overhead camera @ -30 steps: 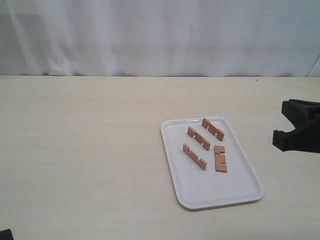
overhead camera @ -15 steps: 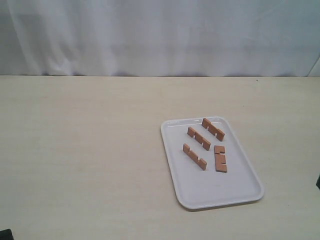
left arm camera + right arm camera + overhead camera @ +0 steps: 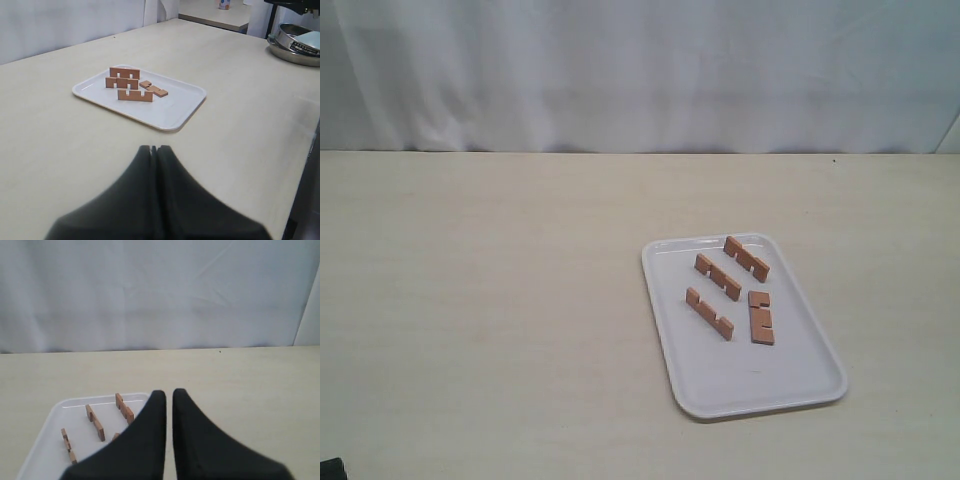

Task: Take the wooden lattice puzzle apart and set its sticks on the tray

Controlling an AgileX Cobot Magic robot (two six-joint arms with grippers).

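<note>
The puzzle is apart: several reddish-brown notched sticks lie separate on the white tray (image 3: 750, 380). Three stand on edge (image 3: 746, 258) (image 3: 717, 276) (image 3: 709, 313) and one lies flat (image 3: 761, 317). Neither gripper shows in the exterior view. In the left wrist view my left gripper (image 3: 154, 148) is shut and empty, well back from the tray (image 3: 170, 112) and its sticks (image 3: 135, 95). In the right wrist view my right gripper (image 3: 169, 392) has its fingers nearly together with nothing between them, beside the tray's edge (image 3: 50, 440); its fingers hide part of the flat stick.
A pale wooden table (image 3: 500, 300) carries the tray, with a white curtain (image 3: 620, 70) behind it. A metal bowl (image 3: 295, 45) stands on the table near its far edge in the left wrist view. A dark corner of equipment (image 3: 330, 468) sits at the exterior view's bottom left.
My right gripper, seen at the right edge a second ago, has drawn back out of the exterior view. The tray and sticks have not moved.
</note>
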